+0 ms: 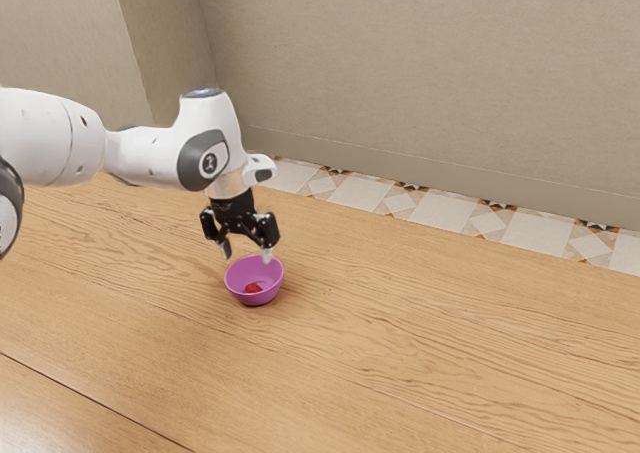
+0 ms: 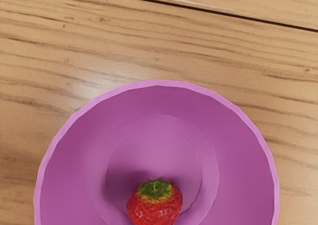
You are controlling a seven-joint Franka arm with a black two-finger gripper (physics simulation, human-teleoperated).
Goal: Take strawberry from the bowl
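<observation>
The red strawberry [image 2: 151,210], capped by green leaves, lay inside the pink-purple bowl [image 2: 159,83], at its bottom. Above the bowl, the black two-finger gripper [image 1: 247,254] pointed downward, its fingers spread wide. Under the bowl extended the wood-grained table [image 1: 420,333]; beyond it lay patterned tiles [image 1: 445,209] and a beige wall [image 1: 420,63].

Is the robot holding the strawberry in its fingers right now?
No, the strawberry lies inside the purple bowl, below the open gripper.
</observation>
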